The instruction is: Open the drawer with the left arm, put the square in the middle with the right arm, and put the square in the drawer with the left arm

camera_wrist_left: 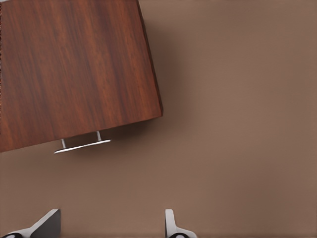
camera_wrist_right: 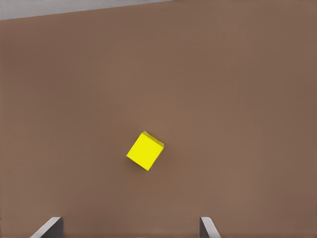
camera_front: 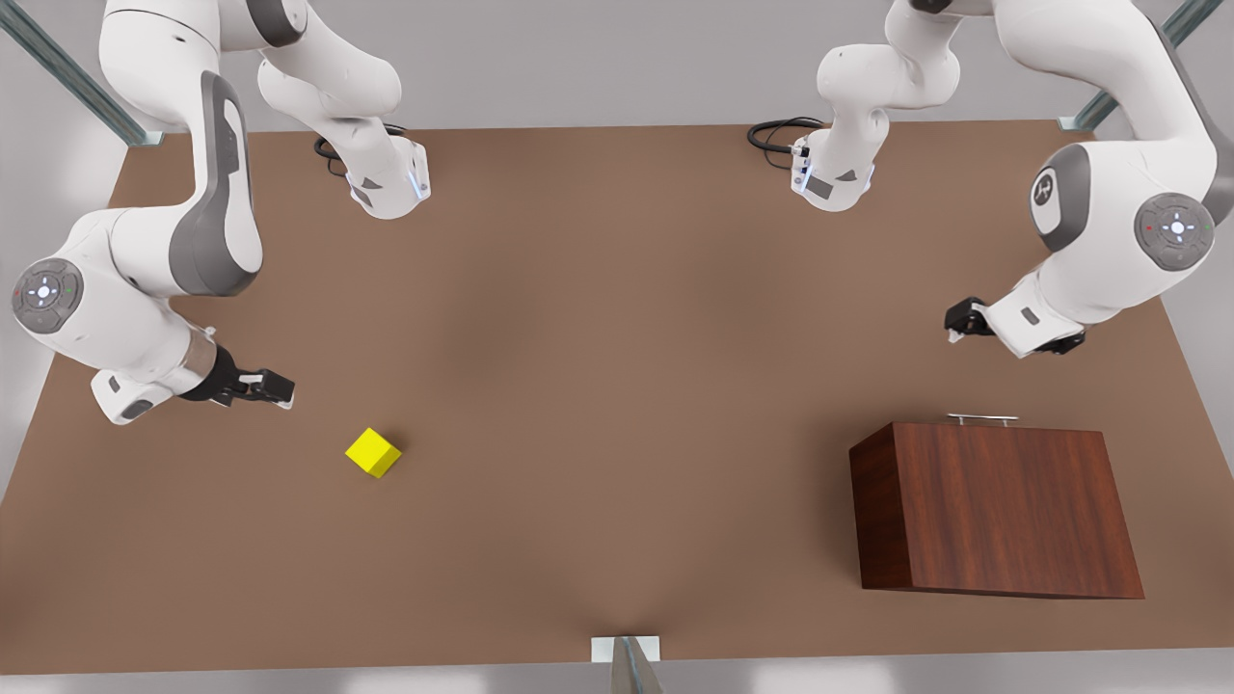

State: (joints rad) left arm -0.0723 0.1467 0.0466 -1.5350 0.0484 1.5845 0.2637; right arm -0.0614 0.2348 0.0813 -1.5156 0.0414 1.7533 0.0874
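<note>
The dark wood cabinet (camera_front: 1003, 506) stands on the front view's right, its drawer pushed in and the silver bar handle (camera_front: 981, 418) facing the far side. My left gripper (camera_front: 956, 322) hovers beyond that handle (camera_wrist_left: 81, 145), apart from it, open and empty (camera_wrist_left: 110, 225), with the cabinet (camera_wrist_left: 74, 64) ahead. The square, a small yellow cube (camera_front: 373, 451), lies on the table at the front view's left. My right gripper (camera_front: 280, 387) hangs a short way off it, open and empty (camera_wrist_right: 129, 228), with the cube (camera_wrist_right: 145, 150) in front of its fingers.
Both arm bases (camera_front: 386, 183) (camera_front: 834, 178) stand at the table's far edge with black cables beside them. A metal strut (camera_front: 627, 660) meets the near edge at the centre. Bare brown tabletop (camera_front: 617, 386) spreads between cube and cabinet.
</note>
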